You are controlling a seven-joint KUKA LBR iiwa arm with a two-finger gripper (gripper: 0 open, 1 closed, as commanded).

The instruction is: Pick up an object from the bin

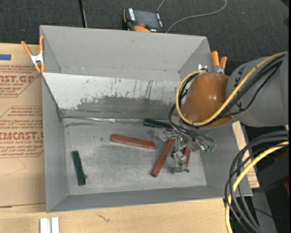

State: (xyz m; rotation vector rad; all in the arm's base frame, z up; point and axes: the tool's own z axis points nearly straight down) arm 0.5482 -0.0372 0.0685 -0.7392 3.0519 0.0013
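My gripper (180,152) is down in the bin's right part, just below the orange dome on the wrist. A red-brown stick (161,161) lies slanted right beside it on its left, touching or nearly touching it. A small red piece (187,156) sits against the gripper's right side. A second red-brown stick (133,141) lies almost level a little further left. A black pen-like thing (154,123) lies just above them, near the back wall.
A dark green bar (78,168) lies alone at the bin floor's front left. The wide stretch of floor between it and the sticks is bare. The arm and its yellow-black cables cover the bin's right rim.
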